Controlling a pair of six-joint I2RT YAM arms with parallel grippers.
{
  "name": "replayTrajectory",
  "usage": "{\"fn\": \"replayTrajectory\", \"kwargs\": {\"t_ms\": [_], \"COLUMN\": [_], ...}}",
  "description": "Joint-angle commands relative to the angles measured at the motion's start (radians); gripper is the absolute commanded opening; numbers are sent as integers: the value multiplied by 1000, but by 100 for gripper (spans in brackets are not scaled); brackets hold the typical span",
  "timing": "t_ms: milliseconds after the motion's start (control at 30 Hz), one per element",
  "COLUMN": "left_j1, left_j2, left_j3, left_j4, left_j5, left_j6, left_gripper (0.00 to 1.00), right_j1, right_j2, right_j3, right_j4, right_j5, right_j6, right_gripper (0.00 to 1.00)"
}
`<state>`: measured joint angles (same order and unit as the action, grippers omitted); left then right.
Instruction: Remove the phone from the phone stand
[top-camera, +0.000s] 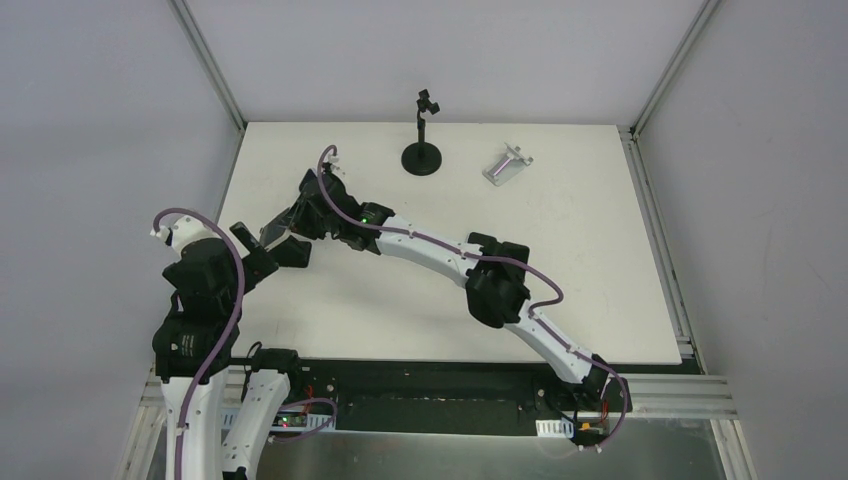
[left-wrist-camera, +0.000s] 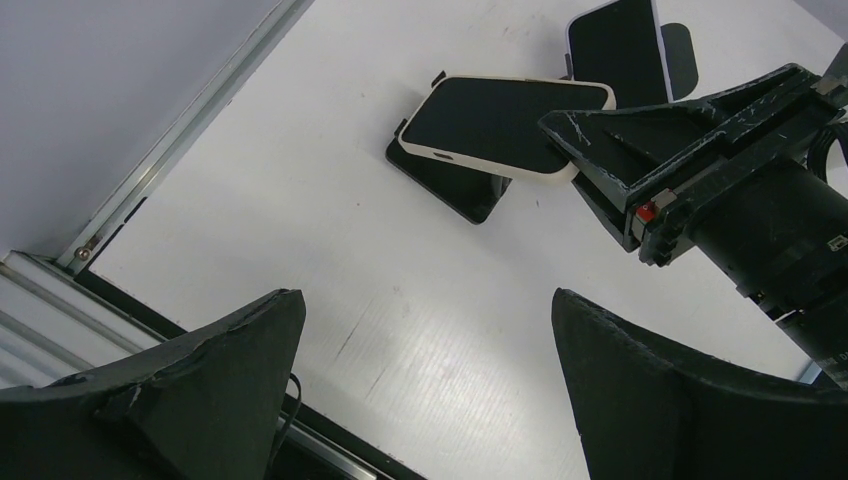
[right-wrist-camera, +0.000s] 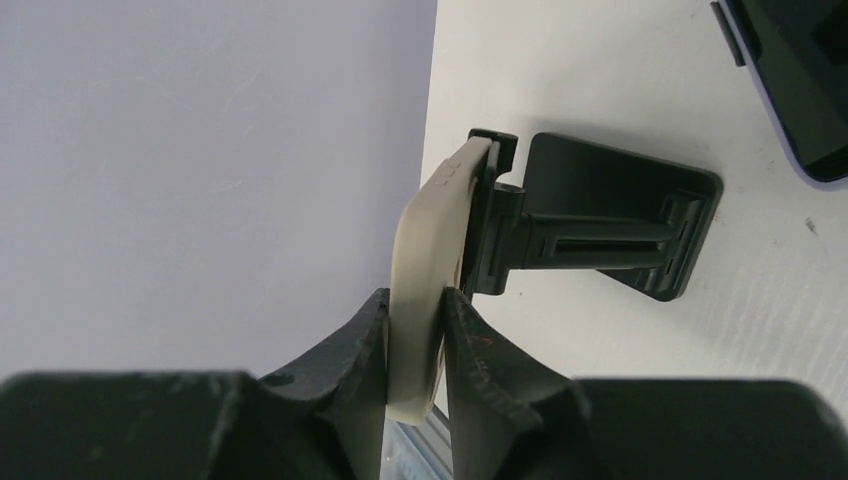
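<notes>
Right gripper (right-wrist-camera: 418, 312) clamps the free end of the phone (right-wrist-camera: 425, 250) as it leans in the phone stand (right-wrist-camera: 600, 225), pinching the thin edge presumably to slide it off the lip; left gripper (left-wrist-camera: 425, 330) hangs open beside the stand, holding nothing.

The cream-cased smartphone (left-wrist-camera: 500, 115) has a glossy black glass screen and a smooth, satin, rubbery-looking case. The black folding phone stand (right-wrist-camera: 610, 180) looks like matt moulded plastic. The right gripper (right-wrist-camera: 416, 335) has matt black plastic fingers (right-wrist-camera: 345, 360), scuffed and rough-edged. The white table (left-wrist-camera: 400, 340) is matt, faintly ribbed and scratched.
</notes>
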<state>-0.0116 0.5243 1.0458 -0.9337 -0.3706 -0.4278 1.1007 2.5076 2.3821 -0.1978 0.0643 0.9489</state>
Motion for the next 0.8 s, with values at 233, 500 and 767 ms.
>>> {"fn": "replayTrajectory", "kwargs": {"t_ms": [233, 500, 767], "left_j1": [5, 5, 5], "left_j2": [-4, -8, 9], "left_j3": [44, 52, 88], "left_j4": [-10, -10, -11], "left_j5": [48, 44, 27], "left_j6": [25, 41, 85], "left_gripper": [99, 99, 99], "right_j1": [15, 14, -16], "right_j2": [-169, -199, -301], "right_j3": [-21, -25, -108], "right_j4": [90, 108, 60], "right_j5": [98, 119, 109], "right_j6": [-119, -136, -227], "right_gripper": [0, 0, 0]}}
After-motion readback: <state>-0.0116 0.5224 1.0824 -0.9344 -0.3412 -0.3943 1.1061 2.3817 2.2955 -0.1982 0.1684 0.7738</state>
